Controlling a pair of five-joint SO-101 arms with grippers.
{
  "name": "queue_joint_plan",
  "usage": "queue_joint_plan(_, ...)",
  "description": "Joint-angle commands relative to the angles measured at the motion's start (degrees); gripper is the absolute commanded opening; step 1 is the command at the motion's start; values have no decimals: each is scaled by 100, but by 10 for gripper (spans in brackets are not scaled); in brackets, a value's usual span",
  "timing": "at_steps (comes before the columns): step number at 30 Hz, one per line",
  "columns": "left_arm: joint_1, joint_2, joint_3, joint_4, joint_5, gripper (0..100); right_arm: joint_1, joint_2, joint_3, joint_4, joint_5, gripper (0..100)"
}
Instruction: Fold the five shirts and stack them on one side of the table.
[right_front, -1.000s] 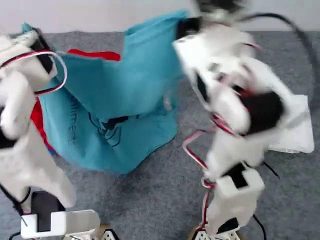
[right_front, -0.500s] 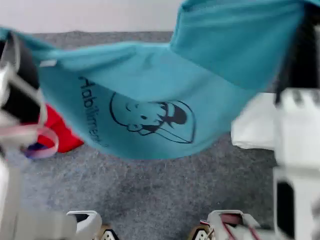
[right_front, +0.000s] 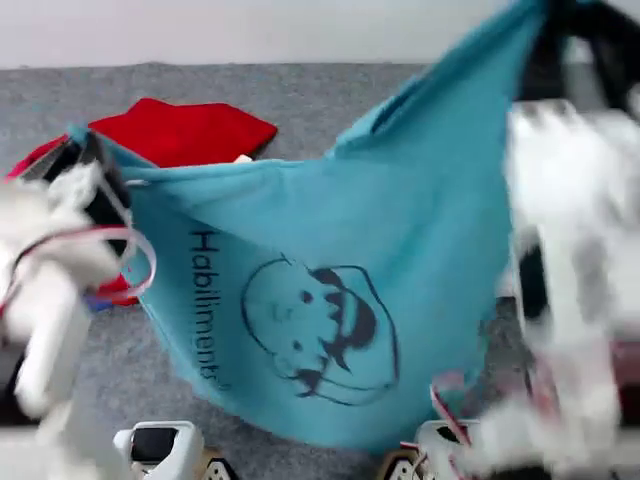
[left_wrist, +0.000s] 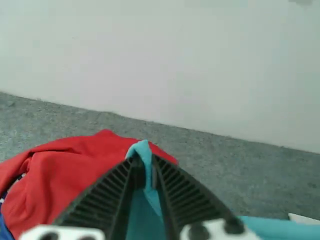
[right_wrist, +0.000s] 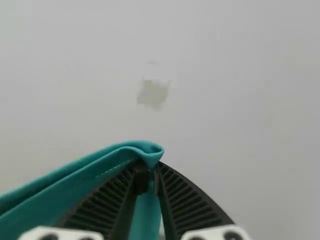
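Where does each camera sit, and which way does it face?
High view: fixed overhead, looking down on the teal shirt; left arm, right arm at the sides.
Left wrist view: on the left arm, facing the wall over the red shirt; left gripper pinches teal cloth.
Right wrist view: on the right arm, facing the wall; right gripper pinches teal cloth.
All share the teal shirt; high and left wrist, also the red shirt.

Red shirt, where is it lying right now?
In the high view, the red shirt lies on the grey table's far left, behind the teal shirt that the left pincer and right pincer hold up.
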Motion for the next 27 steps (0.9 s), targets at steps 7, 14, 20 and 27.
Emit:
queue_joint_plan(7,0,2664,1499,-4026,-369,13,-295,2536,-62,-382,114,8)
queue_joint_plan(14,141,4703,-927,-3464,-369,13,-92,3512,-211,-1288,-246,8)
queue_joint_plan(20,105,5565,-2211,-2110,-378,13,-75,3626,-229,-848,-211,8)
queue_joint_plan(27,185,5697,-2396,-202,-387,13,-84,3626,-229,1059,475,8)
